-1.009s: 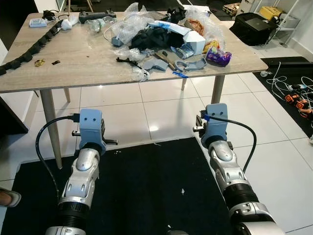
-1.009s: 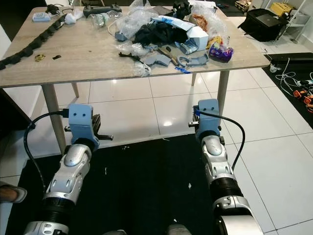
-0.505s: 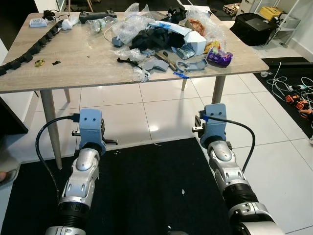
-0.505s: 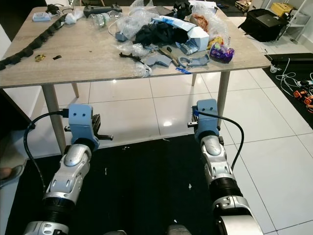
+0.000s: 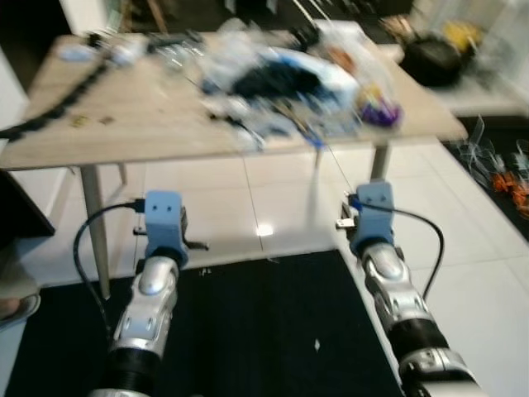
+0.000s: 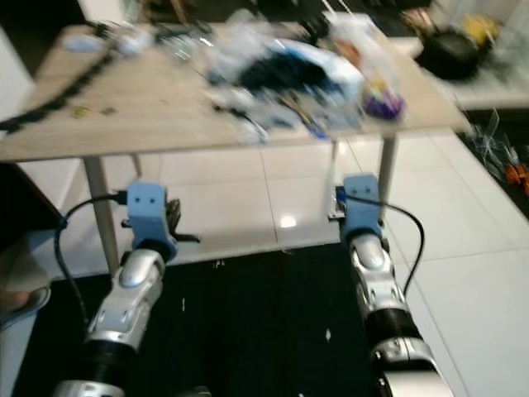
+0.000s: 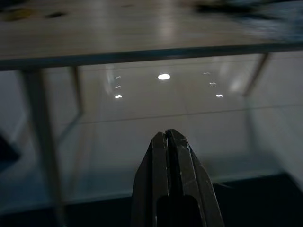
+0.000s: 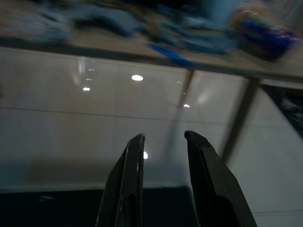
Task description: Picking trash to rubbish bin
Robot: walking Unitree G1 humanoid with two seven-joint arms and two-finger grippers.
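Both grippers are held level at about table-top height in front of the table (image 5: 149, 132), over the white floor tiles (image 5: 273, 198) at the edge of a black mat (image 5: 256, 331). Seen from the wrist, the left gripper (image 7: 166, 137) is keeping its two black fingers pressed together, holding nothing. The right gripper (image 8: 163, 139) is showing its fingers apart with a gap between them, also holding nothing. Blurred trash (image 5: 289, 78) is lying heaped on the tabletop, well apart from both grippers.
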